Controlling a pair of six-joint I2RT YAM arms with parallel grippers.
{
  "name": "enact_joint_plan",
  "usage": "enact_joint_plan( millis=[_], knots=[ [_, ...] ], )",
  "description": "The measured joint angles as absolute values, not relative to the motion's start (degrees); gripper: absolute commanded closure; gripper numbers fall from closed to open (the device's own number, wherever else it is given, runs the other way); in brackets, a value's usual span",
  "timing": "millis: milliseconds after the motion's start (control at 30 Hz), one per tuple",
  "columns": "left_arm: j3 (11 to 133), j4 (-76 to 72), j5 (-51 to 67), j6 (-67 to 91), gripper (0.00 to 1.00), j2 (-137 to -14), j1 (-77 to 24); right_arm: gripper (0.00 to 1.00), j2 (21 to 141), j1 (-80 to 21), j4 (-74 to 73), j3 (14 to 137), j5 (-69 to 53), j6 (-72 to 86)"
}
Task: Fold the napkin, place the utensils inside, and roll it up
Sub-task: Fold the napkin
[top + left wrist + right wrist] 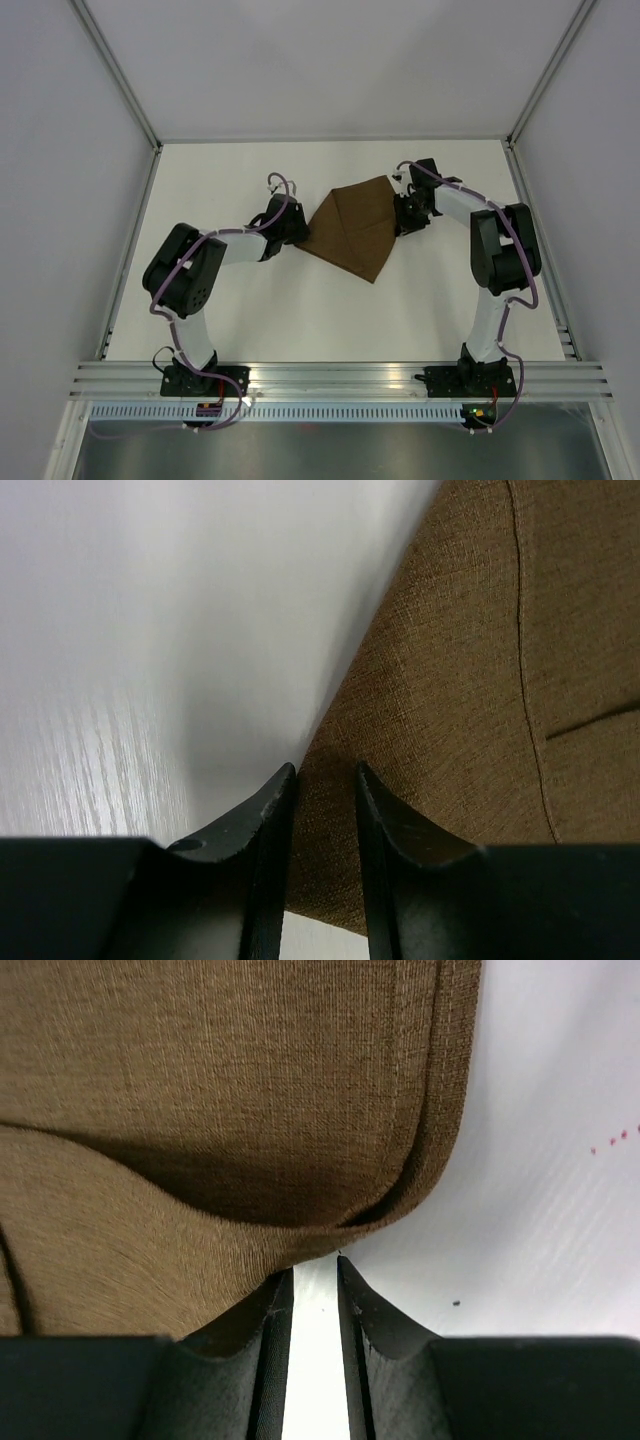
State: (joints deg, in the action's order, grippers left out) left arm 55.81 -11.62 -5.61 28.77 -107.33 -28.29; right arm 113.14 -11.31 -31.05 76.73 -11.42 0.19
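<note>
The dark brown napkin (355, 225) lies partly folded on the white table, one flap turned over with a crease down its middle. My left gripper (303, 233) is low at its left corner. In the left wrist view the napkin (480, 680) runs into the narrow gap of the left gripper (325, 768), which stands slightly open around that corner. My right gripper (402, 215) is at the napkin's right edge. In the right wrist view the layered napkin (200, 1080) curls just ahead of the right gripper (314, 1266), with only bare table between its narrowly open jaws. The utensils are out of view.
The white table (250, 320) is walled by pale panels at the left, back and right. An aluminium rail (340, 375) runs along the near edge where both arm bases are bolted. A small dark speck (456, 1303) marks the table by the right gripper.
</note>
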Motion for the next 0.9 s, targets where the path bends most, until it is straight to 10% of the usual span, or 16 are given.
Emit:
enact_joint_plan(
  millis=[900],
  knots=[
    [36.4, -18.6, -10.3, 40.1, 0.55, -93.3, -36.4, 0.68, 118.0, -14.4, -30.5, 83.8, -9.2, -1.7]
  ],
)
